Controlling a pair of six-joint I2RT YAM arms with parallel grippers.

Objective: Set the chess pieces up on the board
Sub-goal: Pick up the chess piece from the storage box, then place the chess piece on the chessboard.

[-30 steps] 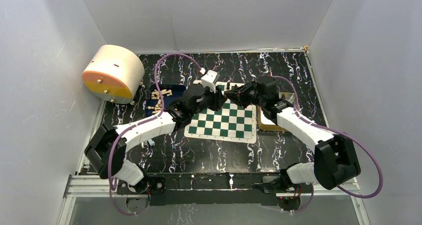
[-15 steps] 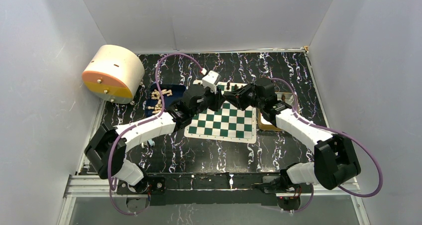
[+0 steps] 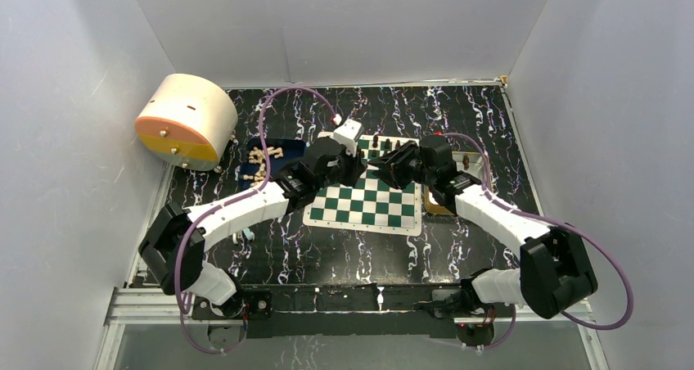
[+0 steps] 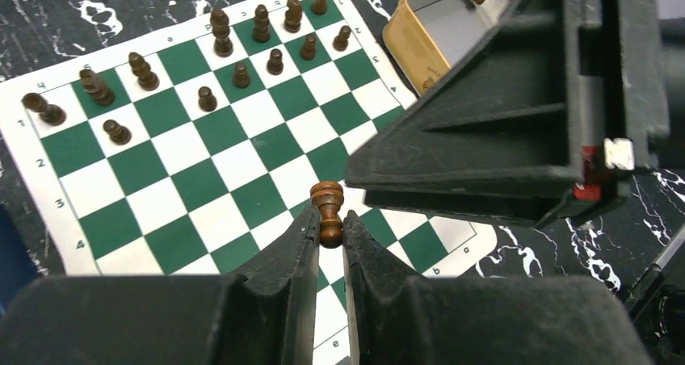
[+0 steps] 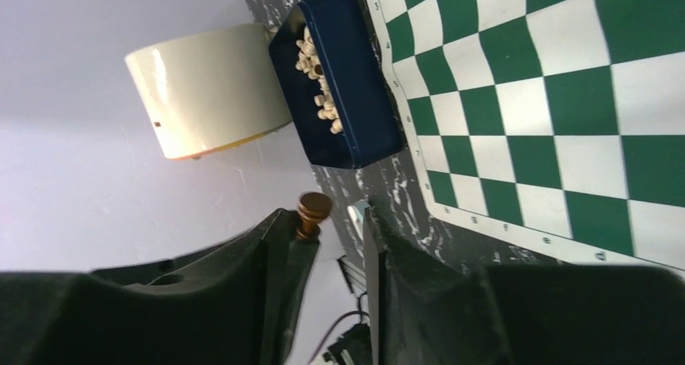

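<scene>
Your left gripper (image 4: 329, 234) is clamped on a pawn (image 4: 327, 211), which is held tilted with its base proud of the tips, over the board (image 4: 194, 183). Your right gripper (image 5: 331, 236) stands parted and grips nothing. The set pieces (image 4: 242, 74) lie ahead of the left gripper.

Left hand (image 4: 329, 224) clamped; right hand (image 5: 327, 220) apparently parted; both nearly touching.

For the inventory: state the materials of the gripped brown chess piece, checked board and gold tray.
Dark brown chess piece: probably varnished wood, turned, slightly glossy.
Green-and-white checked board: thin matte mat, vinyl or paper.
Gold rectangular tray: likely painted tin, thin rolled rim.
</scene>
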